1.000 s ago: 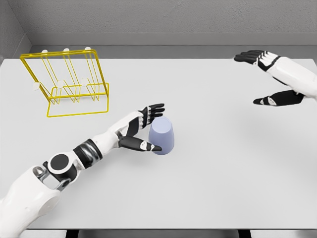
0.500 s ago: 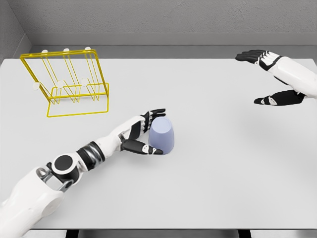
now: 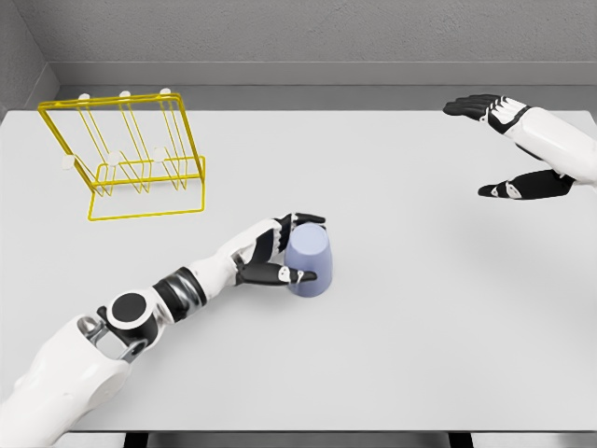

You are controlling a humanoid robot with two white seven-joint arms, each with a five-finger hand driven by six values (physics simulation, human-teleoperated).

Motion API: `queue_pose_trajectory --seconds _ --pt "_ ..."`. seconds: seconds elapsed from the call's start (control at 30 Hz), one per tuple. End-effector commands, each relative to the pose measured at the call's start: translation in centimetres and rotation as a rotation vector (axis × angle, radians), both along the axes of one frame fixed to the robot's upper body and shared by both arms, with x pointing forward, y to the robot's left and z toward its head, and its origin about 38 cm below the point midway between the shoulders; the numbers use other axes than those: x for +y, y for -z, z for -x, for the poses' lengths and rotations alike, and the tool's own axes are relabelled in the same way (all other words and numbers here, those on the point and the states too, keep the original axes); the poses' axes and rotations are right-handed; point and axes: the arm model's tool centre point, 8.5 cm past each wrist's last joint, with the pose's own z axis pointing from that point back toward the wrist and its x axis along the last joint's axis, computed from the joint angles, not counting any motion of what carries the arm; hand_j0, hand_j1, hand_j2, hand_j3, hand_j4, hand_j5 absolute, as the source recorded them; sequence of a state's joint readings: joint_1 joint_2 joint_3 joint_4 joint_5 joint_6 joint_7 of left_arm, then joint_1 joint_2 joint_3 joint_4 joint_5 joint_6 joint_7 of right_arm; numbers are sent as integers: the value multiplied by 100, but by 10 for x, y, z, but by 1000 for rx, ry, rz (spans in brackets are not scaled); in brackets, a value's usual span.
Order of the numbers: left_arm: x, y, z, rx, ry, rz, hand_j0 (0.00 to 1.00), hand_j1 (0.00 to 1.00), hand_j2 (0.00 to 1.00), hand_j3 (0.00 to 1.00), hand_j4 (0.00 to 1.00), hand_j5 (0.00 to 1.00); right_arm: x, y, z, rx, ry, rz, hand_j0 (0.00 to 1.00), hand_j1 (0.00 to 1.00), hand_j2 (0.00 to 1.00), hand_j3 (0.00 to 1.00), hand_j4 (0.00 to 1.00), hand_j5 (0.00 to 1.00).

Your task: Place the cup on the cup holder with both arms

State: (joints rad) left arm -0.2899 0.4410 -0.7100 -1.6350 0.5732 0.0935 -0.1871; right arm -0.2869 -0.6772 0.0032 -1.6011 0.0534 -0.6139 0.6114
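A pale blue cup (image 3: 311, 261) stands upside down on the white table (image 3: 401, 308), near the middle. My left hand (image 3: 293, 248) is wrapped around its left side, the fingers around the far side and the thumb across the lower front. The yellow wire cup holder (image 3: 126, 154) stands at the far left of the table, well away from the cup. My right hand (image 3: 508, 145) hovers open at the far right, palm facing left, holding nothing.
A grey wall runs behind the table's far edge. The table's front edge lies along the bottom of the view. My left forearm stretches diagonally from the lower left corner toward the cup.
My left hand has slid right and closed around the cup, the fingers now curling around its far side. The cup has shifted slightly right. The right hand has barely moved.
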Motion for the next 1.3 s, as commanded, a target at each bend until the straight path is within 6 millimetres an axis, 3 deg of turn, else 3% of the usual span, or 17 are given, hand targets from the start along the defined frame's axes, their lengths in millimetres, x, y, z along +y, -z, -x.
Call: queue_pose_trajectory --seconds 0.0,0.23,0.37,0.57,0.83,1.27 --pt "0 0 0 -6 0 -4 67 67 67 67 67 67 0 -1 0 2 0 -9 100 100 100 100 100 100" --pt "3 -9 -2 -23 -10 16 67 67 67 67 67 67 0 0 0 3 0 -9 100 100 100 100 100 100" --pt "3 -24 -1 -56 -11 46 67 67 67 67 67 67 0 0 0 3 0 -9 100 100 100 100 100 100" --pt "16 -44 -5 -102 -46 78 68 68 68 68 68 68 0 0 0 3 0 -9 100 100 100 100 100 100" --pt "25 -57 0 -130 -71 110 68 68 68 68 68 68 0 -1 1 1 -2 -8 100 100 100 100 100 100" --pt "53 -74 -12 -181 -140 105 68 68 68 68 68 68 0 0 1 4 -1 -8 100 100 100 100 100 100"
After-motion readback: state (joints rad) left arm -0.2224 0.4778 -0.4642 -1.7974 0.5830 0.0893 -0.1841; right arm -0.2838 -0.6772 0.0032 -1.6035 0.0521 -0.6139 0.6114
